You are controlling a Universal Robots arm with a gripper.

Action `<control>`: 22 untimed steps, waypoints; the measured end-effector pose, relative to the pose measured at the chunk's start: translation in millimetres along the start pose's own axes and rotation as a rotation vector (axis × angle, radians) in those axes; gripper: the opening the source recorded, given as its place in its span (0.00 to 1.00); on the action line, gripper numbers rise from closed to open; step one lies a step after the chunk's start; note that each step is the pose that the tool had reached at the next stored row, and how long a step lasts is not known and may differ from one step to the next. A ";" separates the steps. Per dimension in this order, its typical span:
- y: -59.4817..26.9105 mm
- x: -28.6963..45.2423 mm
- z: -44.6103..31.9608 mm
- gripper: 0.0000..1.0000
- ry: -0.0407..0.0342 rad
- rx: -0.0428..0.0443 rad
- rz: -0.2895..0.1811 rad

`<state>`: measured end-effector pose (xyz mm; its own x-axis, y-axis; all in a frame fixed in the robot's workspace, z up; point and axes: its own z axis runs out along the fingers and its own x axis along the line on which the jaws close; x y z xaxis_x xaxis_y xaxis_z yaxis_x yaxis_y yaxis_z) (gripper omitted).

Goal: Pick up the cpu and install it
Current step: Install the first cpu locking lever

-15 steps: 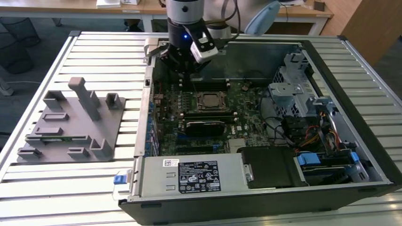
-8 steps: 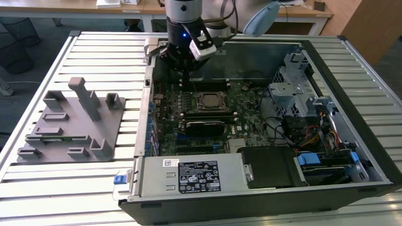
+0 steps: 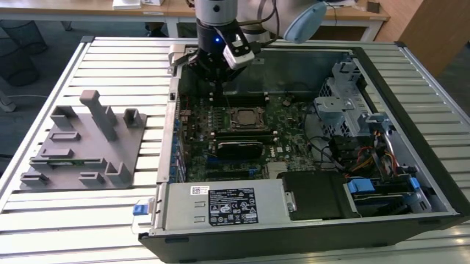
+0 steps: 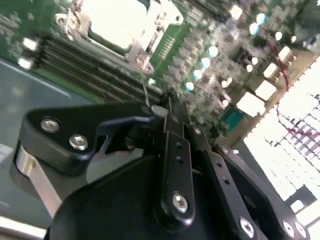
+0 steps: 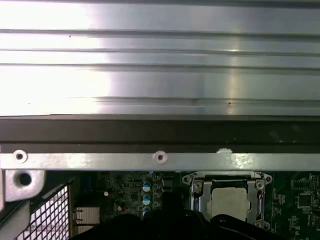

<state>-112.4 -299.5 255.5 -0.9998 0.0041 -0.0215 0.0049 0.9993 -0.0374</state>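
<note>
The cpu (image 5: 230, 201) lies flat in the metal-framed socket (image 3: 246, 118) on the green motherboard, its pale silvery top facing up; the second wrist view shows it as a bright square (image 4: 120, 20). My gripper (image 3: 220, 87) hangs above the board's far part, just behind the socket as the exterior view has it. Its black fingers (image 4: 175, 130) come together at the tips, shut, and I see nothing between them. The gripper does not touch the cpu.
The open computer case (image 3: 411, 66) lies on a slatted metal table (image 3: 110, 60). A drive cage and cables fill the exterior view's right, a power supply (image 3: 228, 204) the front. A grey fixture with upright posts (image 3: 85, 143) stands on the table at the exterior view's left.
</note>
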 end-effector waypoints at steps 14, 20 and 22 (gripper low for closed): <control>0.1 -27.3 1.2 0.11 0.0014 -0.0010 -0.003; 0.1 -34.8 1.3 0.11 0.0014 -0.0011 -0.003; 0.2 -35.6 1.4 0.11 0.0013 -0.0014 -0.004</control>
<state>-76.8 -299.5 254.8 -0.9998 0.0006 -0.0201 0.0013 0.9993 -0.0361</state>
